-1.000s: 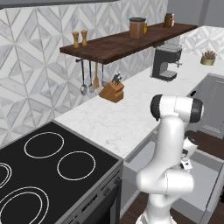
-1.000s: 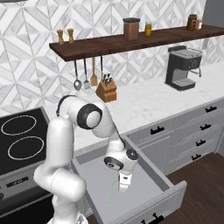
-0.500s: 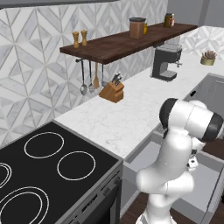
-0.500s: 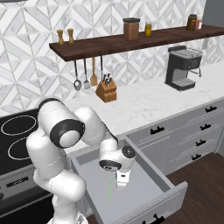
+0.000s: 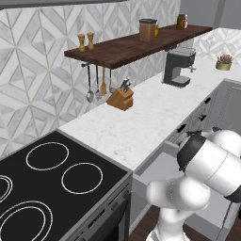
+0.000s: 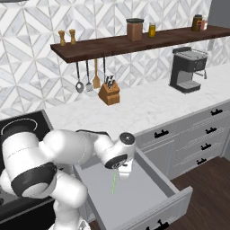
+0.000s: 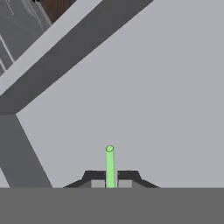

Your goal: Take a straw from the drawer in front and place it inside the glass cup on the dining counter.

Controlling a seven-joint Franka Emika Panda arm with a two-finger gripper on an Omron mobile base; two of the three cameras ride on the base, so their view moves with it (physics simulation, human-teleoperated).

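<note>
Right base view: white Franka arm with dark joints folds low over the wide, shallow light grey drawer (image 6: 143, 188), pulled fully open, its panelled front with a small black handle at about 5 o'clock. Two-finger gripper (image 6: 121, 172) hangs over the drawer's back half, and the thin, straight, bright green drinking straw (image 6: 113, 183) runs down from it toward 6 o'clock, lower end near or at the drawer floor; can't tell if it touches. Hand view: dark fingertips (image 7: 97, 183) closed in tight on the straw (image 7: 110, 166), one on each side, free end pointing to 12 o'clock over bare grey drawer floor, drawer wall crossing at 10 o'clock. Step in hand, as I judge it: pick from the drawer, grasp made, lift-out not finished. Left base view: arm bulks at 4 o'clock, drawer (image 5: 155, 165) partly hidden behind it. Next move calls for a straight lift clear of the drawer walls with the straw kept pinched, then a drive or swing toward the dining counter and glass cup. Risk: thin straw pivoting or slipping between the pads.
</note>
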